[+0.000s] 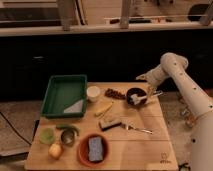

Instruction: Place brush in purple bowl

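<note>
The purple bowl (133, 94) stands on the wooden table near its far right edge. The brush (140, 100) shows as a whitish handle across the bowl's front right rim, with its whitish head over the bowl's inside. My gripper (151, 91) is at the end of the white arm, right beside the bowl's right rim, at the handle's outer end. I cannot tell whether it touches the handle.
A green tray (64, 94) lies far left with a white cup (93, 93) beside it. Mid-table are a dark red cluster (115, 93), a yellow piece (104, 108), a dark block (111, 123) and a fork (138, 129). An orange-brown bowl (82, 151) stands front.
</note>
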`<state>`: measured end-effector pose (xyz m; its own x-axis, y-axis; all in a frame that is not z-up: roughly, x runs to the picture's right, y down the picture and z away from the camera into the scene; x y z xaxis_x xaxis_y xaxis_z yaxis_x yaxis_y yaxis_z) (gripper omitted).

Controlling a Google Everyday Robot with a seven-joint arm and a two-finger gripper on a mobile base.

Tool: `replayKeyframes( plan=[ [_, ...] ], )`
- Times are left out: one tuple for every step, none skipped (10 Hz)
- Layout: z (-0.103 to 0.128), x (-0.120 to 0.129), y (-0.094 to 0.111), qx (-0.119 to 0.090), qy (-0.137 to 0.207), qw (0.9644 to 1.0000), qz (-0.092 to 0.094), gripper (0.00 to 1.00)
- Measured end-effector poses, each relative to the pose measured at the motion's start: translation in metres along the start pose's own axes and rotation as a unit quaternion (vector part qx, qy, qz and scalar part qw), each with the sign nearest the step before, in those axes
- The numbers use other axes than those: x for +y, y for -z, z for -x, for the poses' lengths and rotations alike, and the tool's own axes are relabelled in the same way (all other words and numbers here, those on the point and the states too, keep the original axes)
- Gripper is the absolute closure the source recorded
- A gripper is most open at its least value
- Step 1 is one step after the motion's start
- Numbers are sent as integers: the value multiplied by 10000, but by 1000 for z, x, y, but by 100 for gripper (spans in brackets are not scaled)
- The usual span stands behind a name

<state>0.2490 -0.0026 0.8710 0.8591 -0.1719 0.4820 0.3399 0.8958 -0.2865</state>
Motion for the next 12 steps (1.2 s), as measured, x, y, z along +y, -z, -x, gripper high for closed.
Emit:
replayKeyframes(
  plan=[
    [0,0,0,-3,3,10000,3,20],
    [0,1,0,0,5,10000,8,20],
    [0,1,0,13,12,10000,15,20],
    [1,1,0,32,29,10000,24,20],
    [2,1,0,42,48,10000,34,20],
    [3,0,0,56,66,10000,45,20],
    [4,0,1,61,73,9999,49,20],
    [4,0,0,63,83,9999,55,20],
    [6,0,1,64,99,9999,62,20],
    [6,0,0,70,119,9999,82,20],
    [7,0,0,83,143,9998,98,20],
    [9,0,0,102,175,9997,118,20]
  ],
)
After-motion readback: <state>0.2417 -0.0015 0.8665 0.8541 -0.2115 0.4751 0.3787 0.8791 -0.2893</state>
